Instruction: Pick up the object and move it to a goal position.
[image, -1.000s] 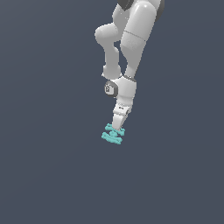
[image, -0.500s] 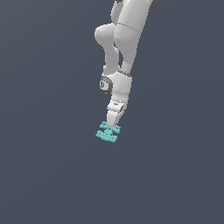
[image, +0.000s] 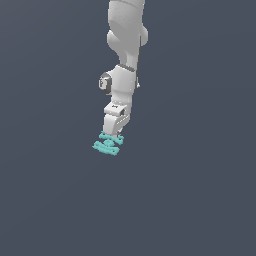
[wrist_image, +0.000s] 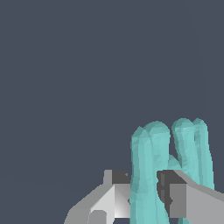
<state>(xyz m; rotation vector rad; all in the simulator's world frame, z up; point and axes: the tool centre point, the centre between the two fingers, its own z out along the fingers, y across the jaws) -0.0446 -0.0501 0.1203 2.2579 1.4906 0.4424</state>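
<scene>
Between jaws: teal object (wrist_image: 146, 175) clamped, seemingly clear of surface

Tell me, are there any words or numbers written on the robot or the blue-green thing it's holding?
None. No words, numbers or signs can be read anywhere: not on the teal object, not on the white gripper, not on the arm. A small dark mark on the wrist is too tiny to read.
</scene>
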